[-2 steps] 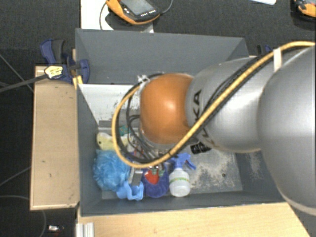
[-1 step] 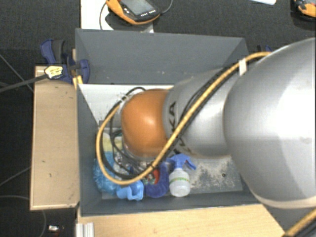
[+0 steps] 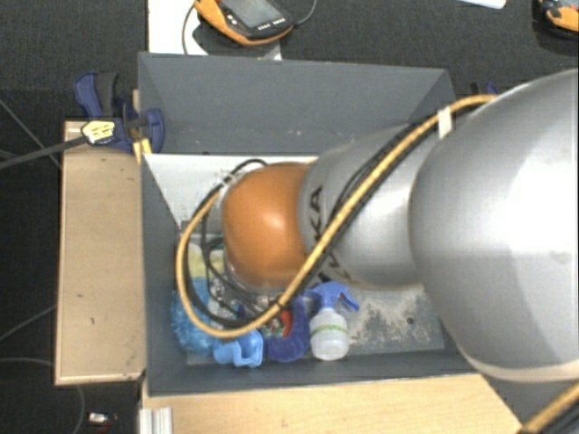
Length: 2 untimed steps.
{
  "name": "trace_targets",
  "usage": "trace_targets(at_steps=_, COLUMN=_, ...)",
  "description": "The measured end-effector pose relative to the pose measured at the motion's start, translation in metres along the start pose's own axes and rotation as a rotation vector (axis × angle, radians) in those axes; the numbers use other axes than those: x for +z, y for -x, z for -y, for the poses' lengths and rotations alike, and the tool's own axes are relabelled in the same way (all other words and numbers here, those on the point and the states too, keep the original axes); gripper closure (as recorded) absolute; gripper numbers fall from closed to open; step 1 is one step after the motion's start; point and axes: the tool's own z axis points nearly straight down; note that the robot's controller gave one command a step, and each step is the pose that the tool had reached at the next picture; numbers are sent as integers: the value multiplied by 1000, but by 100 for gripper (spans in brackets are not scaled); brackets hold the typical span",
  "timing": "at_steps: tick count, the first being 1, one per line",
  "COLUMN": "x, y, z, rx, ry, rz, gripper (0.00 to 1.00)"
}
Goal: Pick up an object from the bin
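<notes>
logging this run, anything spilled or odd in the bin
Nothing clearly spilled or broken. The small white plastic bottle sits beside a heap of blue things crowded against the grey metal bin's near wall. The floor beside it looks speckled: grit or scuffs, cannot tell.

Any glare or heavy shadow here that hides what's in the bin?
Camera view: a soft highlight sits on the orange wrist cover, and the silver arm reads bright, without harsh glare. Their shadow darkens the floor of the bin under the cover. The white bottle and blue things by the near wall are lit.
</notes>
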Motion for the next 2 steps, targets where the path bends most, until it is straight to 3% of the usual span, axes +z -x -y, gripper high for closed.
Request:
trace_targets(at_steps=1, x=-32, y=19, z=27, rx=34, ry=0, rz=6, gripper=100)
trace_targets(at_steps=2, x=-17, y=5, z=13, rx=13, ry=1, rz=0, gripper=100)
